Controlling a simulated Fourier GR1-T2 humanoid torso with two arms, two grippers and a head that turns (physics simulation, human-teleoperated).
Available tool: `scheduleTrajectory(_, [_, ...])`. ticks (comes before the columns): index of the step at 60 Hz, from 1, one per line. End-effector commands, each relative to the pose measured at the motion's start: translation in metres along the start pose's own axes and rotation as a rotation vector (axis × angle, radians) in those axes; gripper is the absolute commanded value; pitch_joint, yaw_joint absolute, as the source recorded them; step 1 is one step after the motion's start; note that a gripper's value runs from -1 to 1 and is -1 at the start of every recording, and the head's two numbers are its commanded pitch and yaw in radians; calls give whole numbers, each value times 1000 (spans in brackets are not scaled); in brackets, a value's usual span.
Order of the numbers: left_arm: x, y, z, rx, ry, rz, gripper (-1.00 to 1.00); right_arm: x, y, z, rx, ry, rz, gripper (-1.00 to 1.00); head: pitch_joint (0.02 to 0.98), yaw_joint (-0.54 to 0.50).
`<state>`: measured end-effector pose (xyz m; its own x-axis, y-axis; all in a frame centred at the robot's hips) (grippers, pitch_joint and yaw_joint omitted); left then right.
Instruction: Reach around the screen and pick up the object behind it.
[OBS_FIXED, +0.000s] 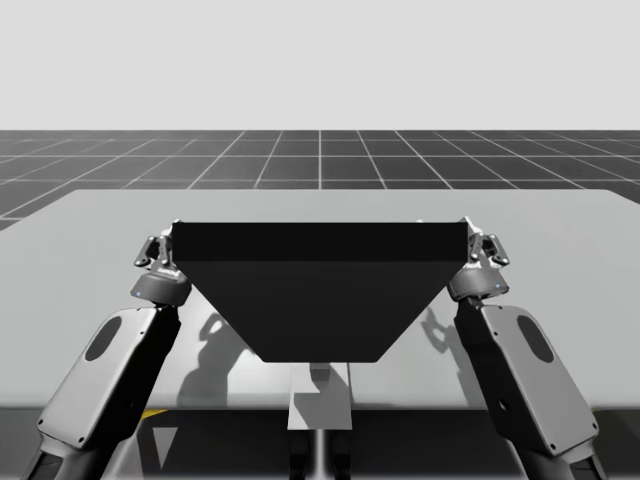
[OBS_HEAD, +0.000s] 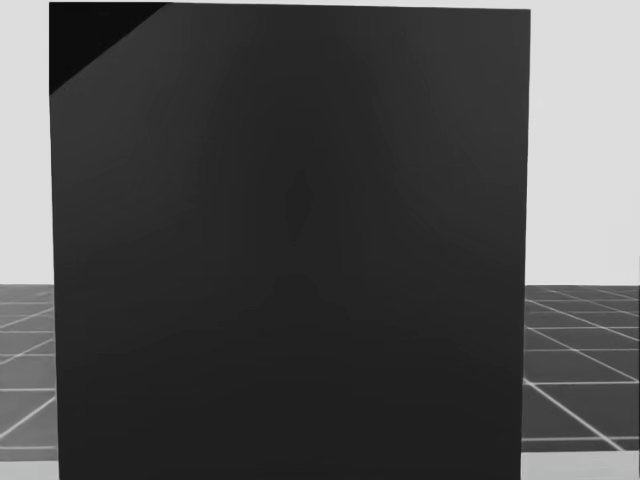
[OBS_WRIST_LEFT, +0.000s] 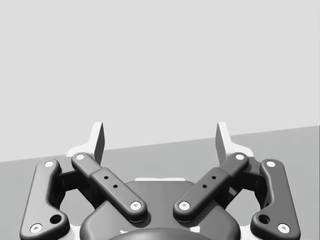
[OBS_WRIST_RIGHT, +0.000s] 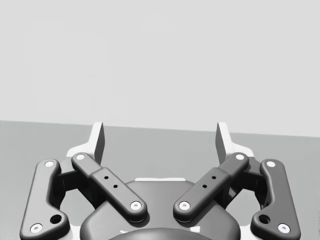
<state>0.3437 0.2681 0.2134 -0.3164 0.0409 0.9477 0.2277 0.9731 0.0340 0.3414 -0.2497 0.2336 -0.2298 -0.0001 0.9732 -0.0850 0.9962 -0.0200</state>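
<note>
Because blocked head-on by screen (OBS_FIXED: 318, 290), poised at either screen edge for reaching around: left claw (OBS_WRIST_LEFT: 160, 139), right claw (OBS_WRIST_RIGHT: 160, 139), both wide, empty.

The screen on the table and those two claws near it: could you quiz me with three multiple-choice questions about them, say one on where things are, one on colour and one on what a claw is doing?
1. Where do the left gripper and right gripper stand relative to the screen?
A. Both at its left side
B. One at each side of it
C. Both resting on top of it

2. What colour is the screen?
A. Red
B. White
C. Black

3. What state is the left gripper in?
A. Open, holding nothing
B. Shut tight
C. Shut on the screen

Answers:
1 B: the high view shows one arm reaching up along each side of the screen.
2 C: it is plain black in the high and head views.
3 A: in the left wrist view its jaws stand wide apart with nothing between them.
</note>
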Motion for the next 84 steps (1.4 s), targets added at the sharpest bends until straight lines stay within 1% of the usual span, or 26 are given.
scheduleTrajectory(1, [-1,-1,0,-5,5,-4,-1000,0,5,6,29,-10,-1,-1000,46,-36])
scheduleTrajectory(4, [-1,-1,0,-8,9,0,-1000,0,6,6,41,-17,7,-1000,47,-35])
scheduleTrajectory(6, [0,0,0,-18,23,7,-1000,1,7,6,69,-13,-11,-1000,49,-34])
scheduleTrajectory(7, [0,0,1,-32,42,16,-1000,0,8,6,113,8,-34,-1000,50,-34])
scheduleTrajectory(8, [0,0,2,-44,51,21,-1000,-1,9,7,125,19,-31,-1000,50,-34])
scheduleTrajectory(11, [0,-1,4,-89,91,41,-1000,-2,9,9,185,49,-44,-1000,52,-35])
scheduleTrajectory(12, [0,-1,5,-105,104,45,-1000,-3,10,9,195,59,-57,-1000,52,-36])
scheduleTrajectory(13, [0,-1,8,-144,135,47,-1000,-3,10,11,228,90,-89,-1000,52,-37])
scheduleTrajectory(14, [0,-1,9,-157,144,49,-1000,-3,10,12,240,97,-94,-1000,53,-38])
scheduleTrajectory(16, [0,-1,12,-178,159,48,-1000,-4,11,14,269,100,-89,-1000,53,-38])
scheduleTrajectory(19, [1,-2,19,-226,204,47,-1000,-5,12,18,324,130,-106,-1000,55,-37])
scheduleTrajectory(27, [3,-1,39,-304,269,29,-1000,-10,10,32,435,182,-106,-1000,61,-35])
scheduleTrajectory(34, [4,-1,58,-392,323,36,-1000,-15,1,47,525,198,-70,-1000,68,-35])
scheduleTrajectory(35, [5,0,61,-415,333,34,-1000,-15,-1,49,535,197,-55,-1000,69,-34])
scheduleTrajectory(41, [7,0,70,-486,358,44,-1000,-16,-10,56,579,186,-20,-1000,74,-34])
scheduleTrajectory(45, [8,0,75,-532,376,30,-1000,-15,-16,62,622,181,0,-1000,78,-35])
scheduleTrajectory(49, [9,-1,78,-582,390,12,-1000,-14,-20,68,672,177,38,-1000,81,-35])
scheduleTrajectory(52, [10,-2,78,-616,390,18,-1000,-13,-23,71,708,173,51,-1000,83,-35])
scheduleTrajectory(56, [9,-5,77,-649,397,-2,-1000,-14,-26,74,747,165,61,-1000,84,-35])
scheduleTrajectory(57, [8,-7,76,-663,399,-1,-1000,-15,-27,74,770,160,73,-1000,84,-35])
scheduleTrajectory(60, [6,-9,74,-680,406,3,-1000,-16,-28,75,783,154,75,-1000,84,-33])
scheduleTrajectory(61, [3,-10,72,-684,415,-13,-1000,-17,-28,75,804,151,75,-1000,85,-33])
scheduleTrajectory(63, [2,-12,70,-689,420,-14,-1000,-18,-28,75,813,146,85,-1000,84,-33])
scheduleTrajectory(67, [-2,-15,65,-703,432,-17,-1000,-19,-28,75,841,140,87,-1000,84,-32])
scheduleTrajectory(75, [-8,-24,53,-712,444,-2,-1000,-20,-26,74,849,131,94,-1000,87,-29])
scheduleTrajectory(84, [-16,-44,36,-729,453,11,-1000,-21,-19,73,871,121,103,-1000,87,-22])
